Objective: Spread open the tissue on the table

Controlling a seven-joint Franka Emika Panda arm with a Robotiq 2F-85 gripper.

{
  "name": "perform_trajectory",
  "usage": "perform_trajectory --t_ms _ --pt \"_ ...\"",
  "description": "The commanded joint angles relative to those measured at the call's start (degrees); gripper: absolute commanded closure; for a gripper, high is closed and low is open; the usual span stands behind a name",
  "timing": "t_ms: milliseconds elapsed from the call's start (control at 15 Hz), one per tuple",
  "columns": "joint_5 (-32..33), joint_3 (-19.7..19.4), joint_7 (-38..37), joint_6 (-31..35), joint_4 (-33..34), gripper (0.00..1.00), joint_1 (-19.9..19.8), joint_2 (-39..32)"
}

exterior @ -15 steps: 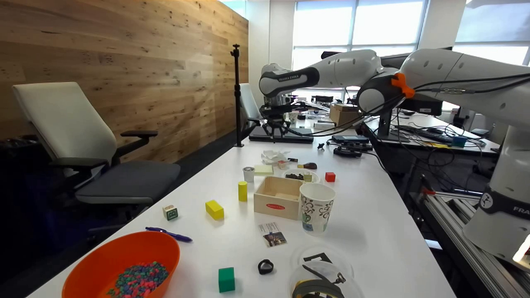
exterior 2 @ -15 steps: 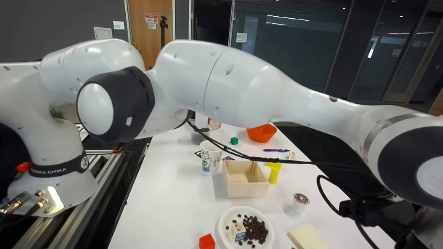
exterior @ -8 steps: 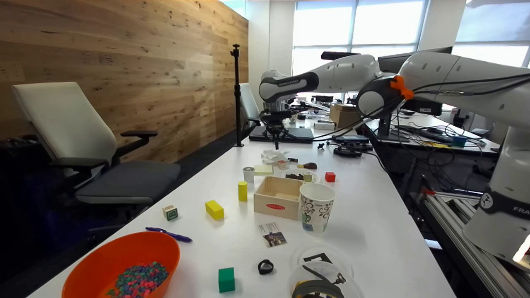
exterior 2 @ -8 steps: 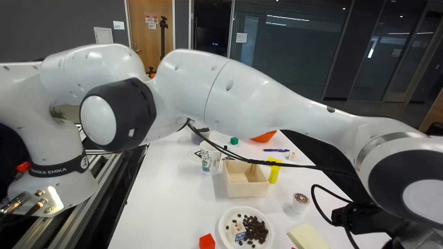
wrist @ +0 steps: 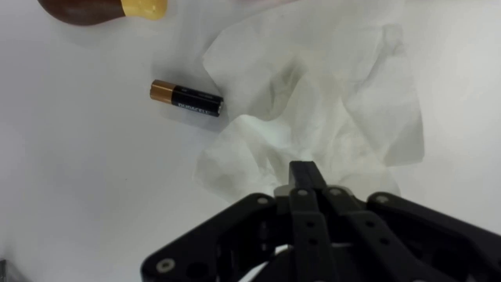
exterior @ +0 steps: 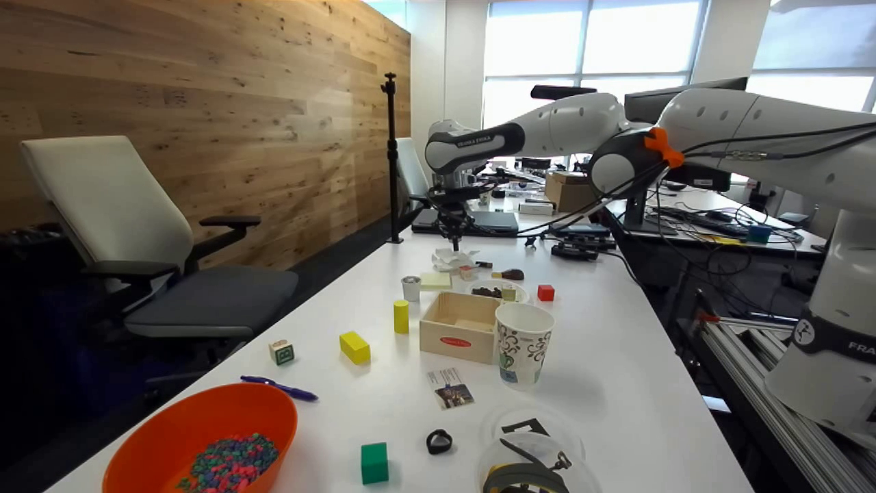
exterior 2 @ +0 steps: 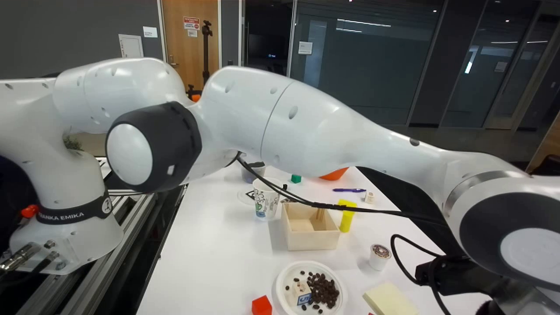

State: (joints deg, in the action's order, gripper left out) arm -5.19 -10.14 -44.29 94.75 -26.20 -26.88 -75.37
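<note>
The crumpled white tissue (exterior: 446,261) lies on the far part of the white table (exterior: 602,370) in an exterior view. It fills the middle of the wrist view (wrist: 325,121), with folds and raised edges. My gripper (exterior: 456,248) points down at the tissue. In the wrist view my gripper (wrist: 302,164) is shut, its fingertips together over the tissue's near part. No tissue shows between the fingertips. Whether they touch the tissue I cannot tell. The tissue and the fingertips are out of view in an exterior view where the table (exterior 2: 218,262) shows.
A battery (wrist: 187,98) lies beside the tissue's left edge. A brown and yellow handle (wrist: 105,8) lies beyond it. A small block (exterior: 467,272), a pale yellow pad (exterior: 436,281) and a plate of beans (exterior 2: 284,302) stand near. A laptop (exterior: 496,222) lies behind.
My gripper has come down from above to the tissue. Its fingers looked spread one second ago and are together now. The tissue has not visibly moved.
</note>
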Motion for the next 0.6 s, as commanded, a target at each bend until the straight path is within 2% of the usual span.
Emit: perform_trajectory --t_ms 0,267,533 --pt "1.3 -0.2 -0.4 3.1 2.1 1.00 -0.3 -2.2" --pt "1.0 0.1 0.2 7.8 2.1 1.00 -0.6 -3.9" --pt "0.8 0.5 1.3 9.2 0.7 1.00 -0.6 -4.1"
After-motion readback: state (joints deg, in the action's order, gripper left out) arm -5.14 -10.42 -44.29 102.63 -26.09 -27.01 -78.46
